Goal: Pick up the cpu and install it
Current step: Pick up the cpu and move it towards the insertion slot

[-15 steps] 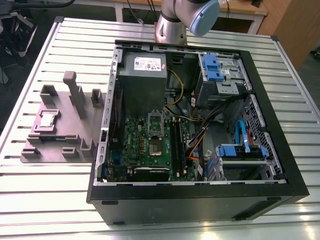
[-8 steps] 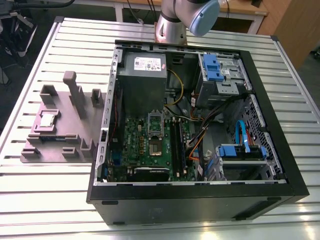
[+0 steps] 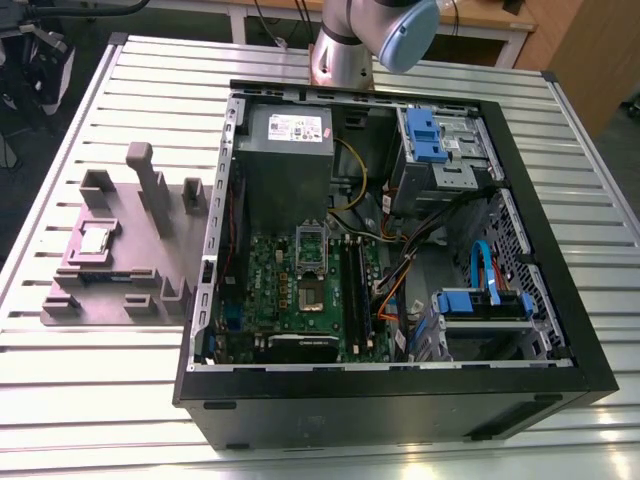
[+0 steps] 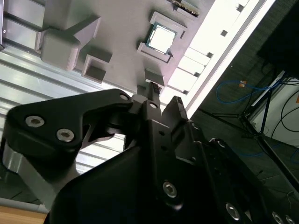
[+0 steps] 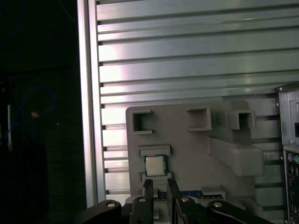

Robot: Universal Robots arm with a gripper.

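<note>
Cpu [image 5: 154, 165] seated in grey fixture [image 5: 196, 149], jaws parted, empty, hovering clear of it.

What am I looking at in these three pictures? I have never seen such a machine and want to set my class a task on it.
The machine is one robot arm with a two-fingered gripper. The exterior view comes from a camera off the arm, looking down on a slatted metal table. On it stand an open computer case, its green circuit board showing, and, to the exterior view's left of it, a grey holder. The cpu, a small silvery square, lies in that holder. Both wrist views come from cameras riding on the arm, looking past the gripper at the cpu. The gripper is open and holds nothing.
</note>
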